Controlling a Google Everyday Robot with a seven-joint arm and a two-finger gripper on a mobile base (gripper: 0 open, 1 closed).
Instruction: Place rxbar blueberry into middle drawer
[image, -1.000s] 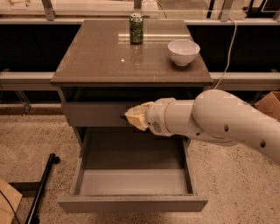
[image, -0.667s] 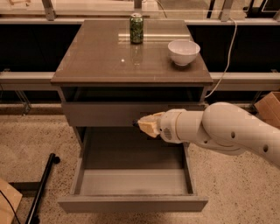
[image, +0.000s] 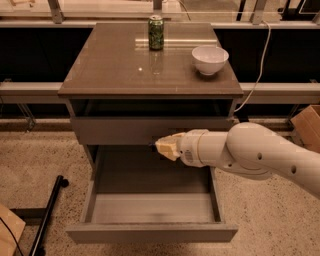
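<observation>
Hanging with the claw (image: 167, 146) just below the front edge of the bench (image: 110, 65), above the back of the open middle drawer (image: 150, 233). Clenched, but cannot tell whether touching anything. Seeing no rxbar blueberry on the bench top or the bare drawer floor; possibly hidden within the claw. Judging the packet light, flat, slightly bendy and slick-wrapped; best pinched across the narrow width near the middle. Keeping well apart from the green can (image: 156, 32) at the back edge and the white bowl (image: 210, 59) toward the right edge.
</observation>
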